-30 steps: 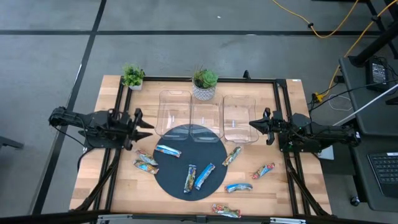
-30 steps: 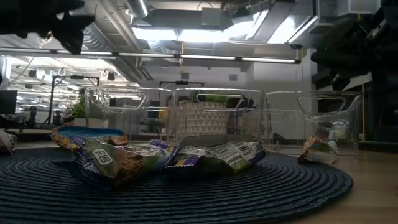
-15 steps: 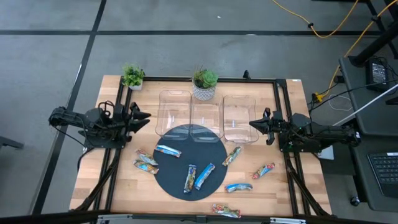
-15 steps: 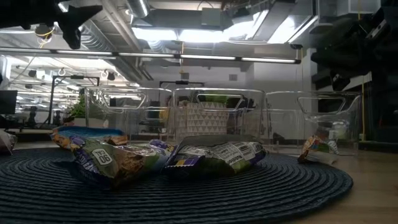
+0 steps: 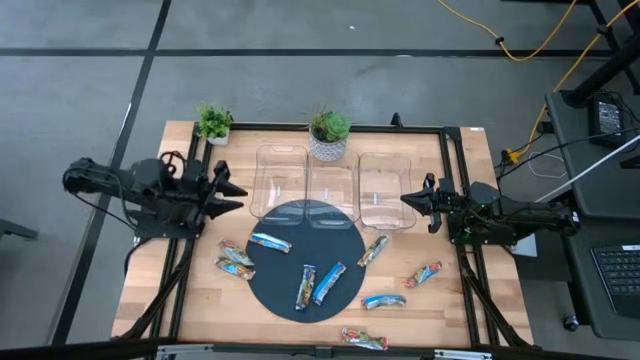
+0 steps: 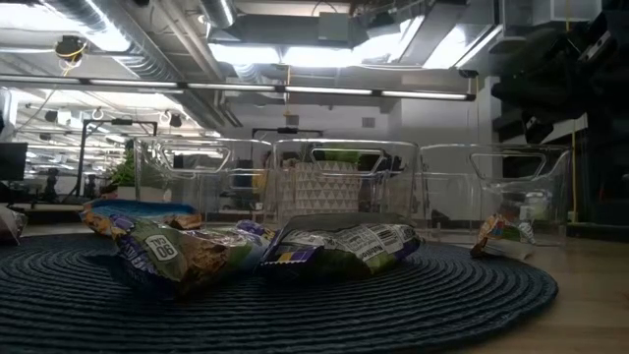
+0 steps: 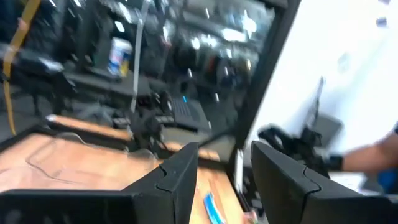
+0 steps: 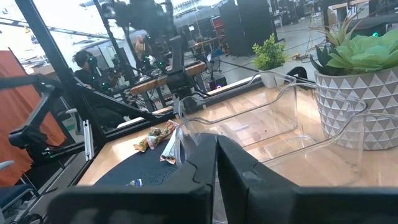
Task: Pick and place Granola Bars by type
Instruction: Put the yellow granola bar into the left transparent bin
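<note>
Several wrapped granola bars lie flat on the table and on the round dark mat [image 5: 300, 262]: a blue-white one [image 5: 270, 242], two multicoloured ones [image 5: 236, 260], two on the mat [image 5: 317, 284], and one beside the right bin [image 5: 373, 250]. Three more lie toward the near right [image 5: 423, 274] [image 5: 383, 301] [image 5: 363, 339]. My left gripper [image 5: 232, 190] [image 7: 225, 165] hovers open, left of the bins. My right gripper [image 5: 405, 199] [image 8: 216, 155] hangs shut by the right bin's corner. Neither holds anything.
Three clear bins [image 5: 280, 180] [image 5: 331, 192] [image 5: 385, 190] stand side by side at the mat's far side. Two potted plants [image 5: 213, 122] [image 5: 328, 135] sit behind them at the far edge. A black frame rail [image 5: 190, 250] runs along each side of the table.
My left gripper has risen out of the top of the low view and shifted slightly toward the far edge. It stays open. The bars have not moved.
</note>
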